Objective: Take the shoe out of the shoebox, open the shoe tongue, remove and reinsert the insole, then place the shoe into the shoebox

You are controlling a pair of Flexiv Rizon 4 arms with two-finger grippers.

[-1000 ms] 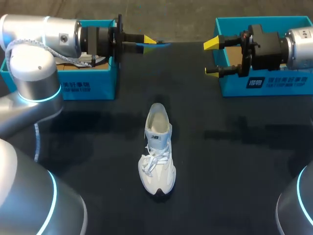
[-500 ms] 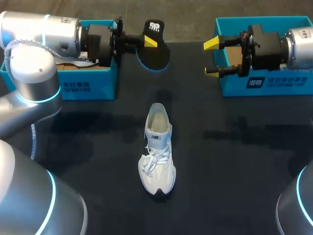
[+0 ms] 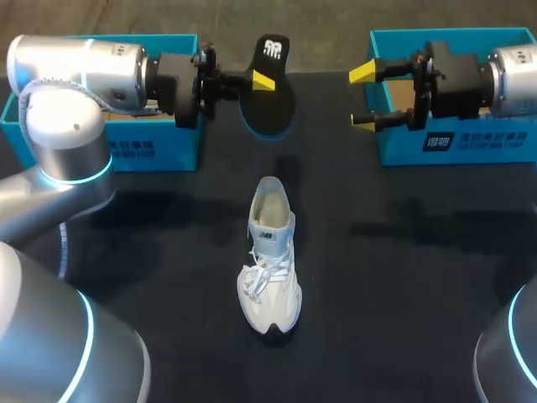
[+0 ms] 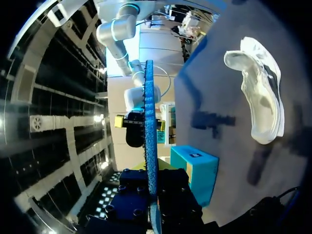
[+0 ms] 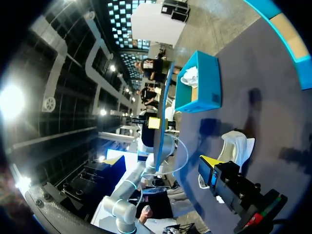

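The white shoe (image 3: 270,260) lies on the black table (image 3: 403,277), toe towards the near edge, its opening empty. My left gripper (image 3: 262,81) hangs above the far table, shut on the black insole (image 3: 270,99), which has a blue rim and faces the head camera. In the left wrist view the insole (image 4: 149,146) is seen edge-on between the fingers, with the shoe (image 4: 261,97) off to one side. My right gripper (image 3: 362,98) stands open and holds nothing, in front of the right blue box (image 3: 453,147). The shoe (image 5: 235,145) lies past its fingers.
The left blue box (image 3: 151,147), with white paper inside, stands at the far left behind my left arm. The right blue box sits at the far right. Both appear in the wrist views: the left box (image 5: 200,85) and the right box (image 4: 201,170).
My left wrist has turned, so the insole went from edge-on to showing its flat face, and it shifted slightly right. The right arm and the shoe stayed put.
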